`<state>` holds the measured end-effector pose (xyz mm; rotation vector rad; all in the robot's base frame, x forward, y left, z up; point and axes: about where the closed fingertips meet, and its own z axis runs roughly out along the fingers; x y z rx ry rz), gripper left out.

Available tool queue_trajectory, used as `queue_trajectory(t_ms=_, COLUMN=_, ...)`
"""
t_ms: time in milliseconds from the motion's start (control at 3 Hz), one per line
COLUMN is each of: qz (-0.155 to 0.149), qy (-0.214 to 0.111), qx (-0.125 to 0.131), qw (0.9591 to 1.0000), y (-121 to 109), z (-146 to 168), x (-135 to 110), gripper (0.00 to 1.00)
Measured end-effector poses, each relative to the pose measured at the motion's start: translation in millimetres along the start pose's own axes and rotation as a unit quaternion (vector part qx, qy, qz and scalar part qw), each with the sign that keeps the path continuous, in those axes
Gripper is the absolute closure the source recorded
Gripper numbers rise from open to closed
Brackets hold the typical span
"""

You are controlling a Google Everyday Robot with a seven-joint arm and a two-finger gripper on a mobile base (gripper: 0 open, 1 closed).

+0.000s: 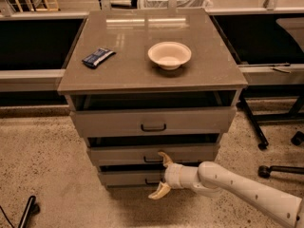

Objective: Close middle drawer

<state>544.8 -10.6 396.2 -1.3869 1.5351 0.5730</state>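
The middle drawer [114,154] is the grey low-fronted one under the top drawer, with a small dark centre handle [151,160]. It stands pulled out a little, with a dark gap above its front. My gripper [160,175] is at the end of the white arm [237,186] that comes in from the lower right. It is open and empty, with its cream fingers spread one above the other. The upper fingertip [164,156] is at the middle drawer's front, just right of the handle. The lower fingertip [156,194] hangs below the bottom drawer's front.
The top drawer [109,122], with a black loop handle, and the bottom drawer [118,177] also stand slightly open. A cream bowl [169,55] and a dark snack packet [98,57] lie on the cabinet top. Chair legs and casters [262,145] stand at the right, and a dark pole [26,212] at the lower left.
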Motion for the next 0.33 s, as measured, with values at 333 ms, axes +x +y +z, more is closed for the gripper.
queue_trajectory(t_ms=333, qz=0.0, qy=0.0, qx=0.0, qw=1.0, y=0.0, z=0.0, x=0.0, gripper=0.0)
